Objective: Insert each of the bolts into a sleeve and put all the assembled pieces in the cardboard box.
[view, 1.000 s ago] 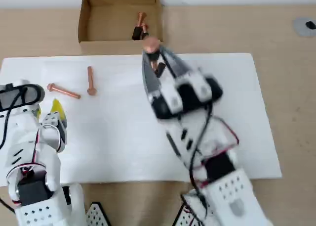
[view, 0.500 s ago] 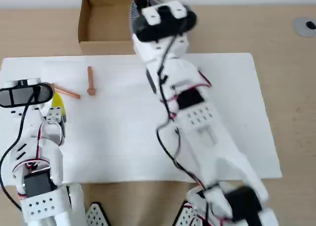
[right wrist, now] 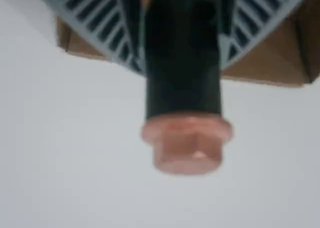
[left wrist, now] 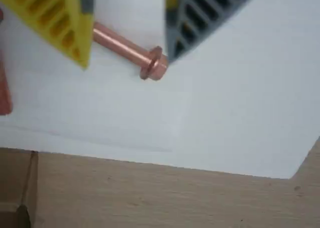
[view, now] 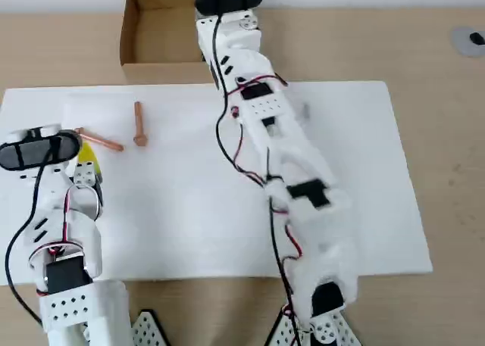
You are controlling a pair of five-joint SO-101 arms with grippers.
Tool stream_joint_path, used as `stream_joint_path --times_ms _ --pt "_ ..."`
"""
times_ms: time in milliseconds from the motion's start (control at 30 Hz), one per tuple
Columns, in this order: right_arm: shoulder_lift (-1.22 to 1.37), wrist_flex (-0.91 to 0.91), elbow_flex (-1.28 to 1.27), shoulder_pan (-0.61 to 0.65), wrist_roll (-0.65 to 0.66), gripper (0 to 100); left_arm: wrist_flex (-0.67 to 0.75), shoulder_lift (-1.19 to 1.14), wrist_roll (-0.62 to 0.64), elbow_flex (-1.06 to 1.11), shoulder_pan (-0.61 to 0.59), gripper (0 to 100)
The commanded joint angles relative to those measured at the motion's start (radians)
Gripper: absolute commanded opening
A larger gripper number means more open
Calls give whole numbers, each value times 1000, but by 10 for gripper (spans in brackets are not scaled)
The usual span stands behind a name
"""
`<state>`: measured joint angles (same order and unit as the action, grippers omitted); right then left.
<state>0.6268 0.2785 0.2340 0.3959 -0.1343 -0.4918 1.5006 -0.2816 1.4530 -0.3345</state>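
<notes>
Cardboard box (view: 163,35) stands open-topped at the far side of the table (view: 447,134) in the high view. You can see plain brown board over the left part of its floor. Your right arm (view: 261,126) stretches across the white sheet (view: 189,210), and its wrist covers the box's right side, so whatever lies there is hidden from you. Two loose bolts lie on the sheet in front of the box. The near bolt (view: 98,140) lies slanted just beside your left gripper (view: 85,168), and the far bolt (view: 139,123) points toward the box, close to the first but apart from it. In the left wrist view, your left gripper (left wrist: 129,58) is spread wide over the sheet, with its yellow finger (left wrist: 55,18) on one side and its grey finger (left wrist: 200,13) on the other. The near bolt (left wrist: 130,51) lies flat between them, its shaft running behind the yellow tip; you cannot tell whether they touch. In the right wrist view, your right gripper (right wrist: 182,48) is clamped on the black sleeve (right wrist: 182,73). A copper bolt head (right wrist: 187,143) pokes out of the sleeve's free end, and cardboard (right wrist: 280,58) shows behind the fingers.
</notes>
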Motion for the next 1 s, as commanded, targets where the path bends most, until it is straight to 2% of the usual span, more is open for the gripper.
stream_joint_path --times_ms 0,467,600,967 --pt "90 -37 243 -18 -9 9 20 7 12 -3 -12 109" --pt "450 -284 711 -71 -9 12 18 7 17 25 -11 108" --pt "522 -341 802 -68 -9 12 14 5 74 34 -11 109" --pt "656 -466 986 -68 -6 13 14 7 77 25 -11 110"
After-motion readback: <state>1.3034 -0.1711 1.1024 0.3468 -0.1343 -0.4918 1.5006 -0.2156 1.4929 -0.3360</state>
